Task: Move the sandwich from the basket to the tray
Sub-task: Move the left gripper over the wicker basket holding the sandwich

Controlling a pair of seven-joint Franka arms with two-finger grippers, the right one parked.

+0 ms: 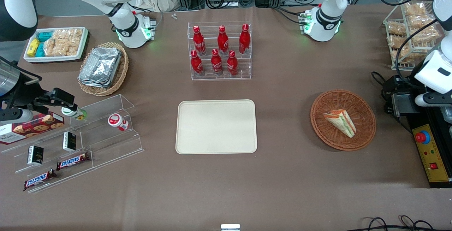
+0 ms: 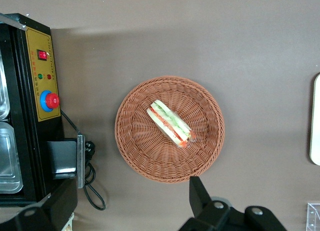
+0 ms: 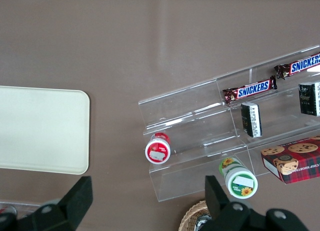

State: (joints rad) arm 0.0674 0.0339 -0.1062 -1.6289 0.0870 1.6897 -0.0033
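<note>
- Claw (image 2: 130, 203): high above the bench, outside the wicker basket's rim; fingers spread wide, holding nothing.
- Wicker basket (image 2: 137, 156): on the bench beneath the wrist camera, toward the working arm's end.
- Sandwich wedge (image 2: 170, 123): lies in the basket; on the wrist camera's clock face, about 1 o'clock from the claw, long axis 10-to-4.
- Cream tray (image 1: 216, 148): bare, mid-bench, well apart from the basket.

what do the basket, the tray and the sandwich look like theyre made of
Basket: woven wicker, reddish-brown and matte, its weave ribs showing. Tray: smooth cream surface with a moulded low rim, probably plastic. Sandwich: pale bread with orange, red and green layers; real or replica cannot be told. The gripper hangs above the table beside the basket, open.
</note>
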